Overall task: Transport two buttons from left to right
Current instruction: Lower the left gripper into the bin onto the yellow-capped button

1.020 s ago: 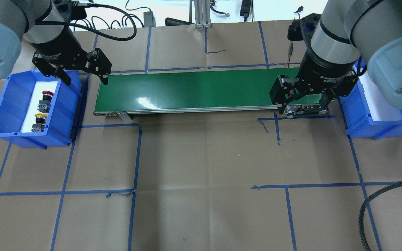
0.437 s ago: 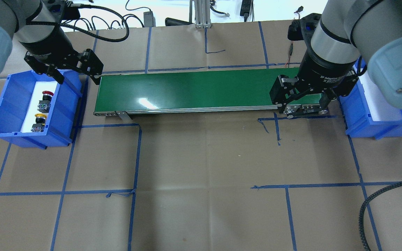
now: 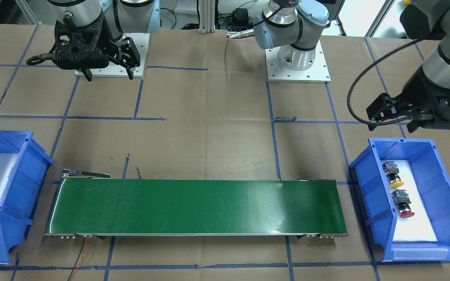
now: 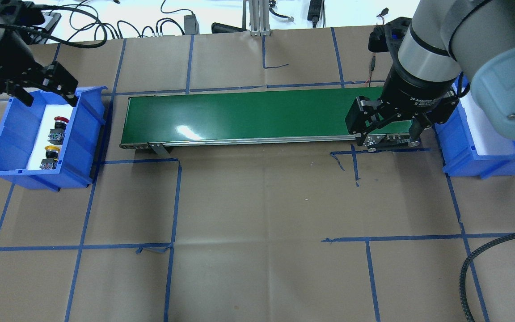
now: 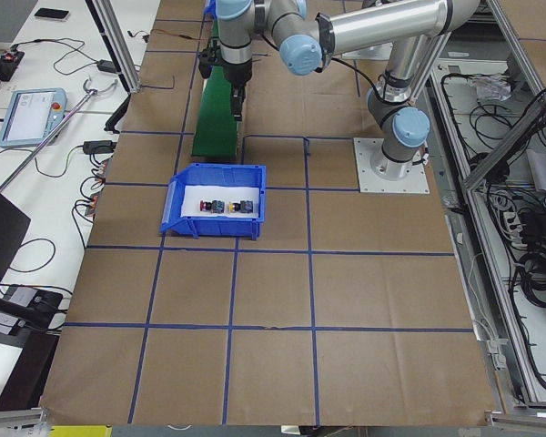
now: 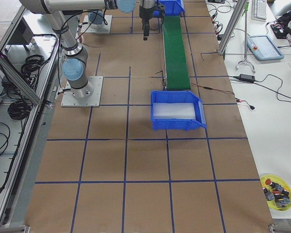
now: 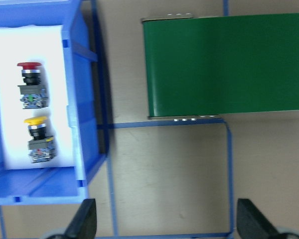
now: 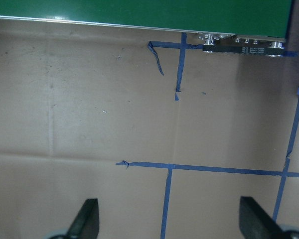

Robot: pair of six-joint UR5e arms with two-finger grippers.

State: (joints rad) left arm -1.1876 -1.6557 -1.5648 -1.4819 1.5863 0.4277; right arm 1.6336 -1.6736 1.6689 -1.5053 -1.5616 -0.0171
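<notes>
Figure: We view a counter papered brown and gridded with blue tape. A green conveyor spans two blue bins, and cabled benches lie beyond. The red button and yellow button lie on the left bin's white liner. The left fingers hang high near that bin, spread wide. The right fingers, likewise wide, hang near the conveyor's end by the right bin.

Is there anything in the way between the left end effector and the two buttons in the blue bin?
Nothing visible. The left end effector is open and raised near the blue bin, which has no lid. The red button and yellow button lie uncovered inside it.
</notes>
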